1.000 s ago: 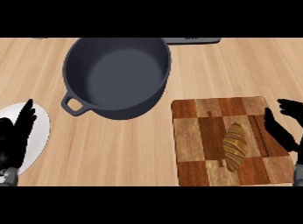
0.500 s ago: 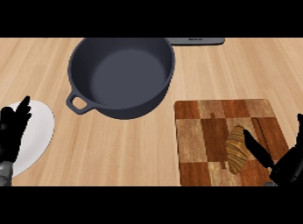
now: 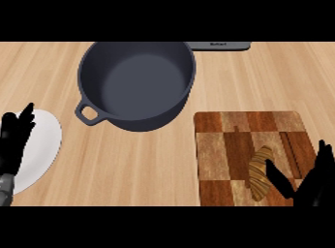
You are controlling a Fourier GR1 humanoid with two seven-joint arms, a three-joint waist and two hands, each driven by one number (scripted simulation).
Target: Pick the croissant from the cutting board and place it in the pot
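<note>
A golden-brown croissant [image 3: 260, 170] lies on the wooden cutting board [image 3: 231, 145] at the lower right. My right hand [image 3: 319, 183] is at the board's lower right corner, open, with its thumb just right of the croissant and its fingers pointing up; I cannot tell whether the thumb touches the pastry. The dark grey pot [image 3: 138, 83] stands empty at the upper middle, one handle toward the lower left. My left hand [image 3: 9, 145] rests open at the left edge over a plate.
A white plate [image 3: 43, 145] lies at the lower left under the left hand. A grey appliance edge [image 3: 217, 46] shows at the top behind the pot. Bare wooden counter [image 3: 142, 164] lies between the plate and the board.
My right hand has dropped toward the lower edge and moved in beside the croissant. The view has shifted slightly, so pot and board sit a little further right.
</note>
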